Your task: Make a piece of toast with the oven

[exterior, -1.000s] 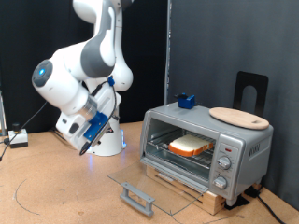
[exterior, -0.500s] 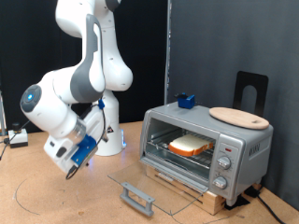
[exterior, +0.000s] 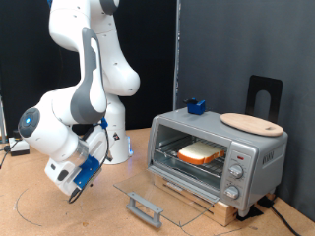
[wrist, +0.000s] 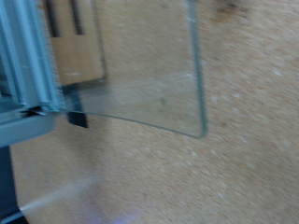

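Exterior view showed the piece of toast inside the open oven; whether the gripper was open could not be told.

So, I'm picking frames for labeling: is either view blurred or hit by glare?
The wrist view is soft with motion blur; the open glass door and oven edges smear, and the end effector does not show there. The exterior view is mostly sharp: the piece of toast reads clearly, with only slight blur at the end effector.
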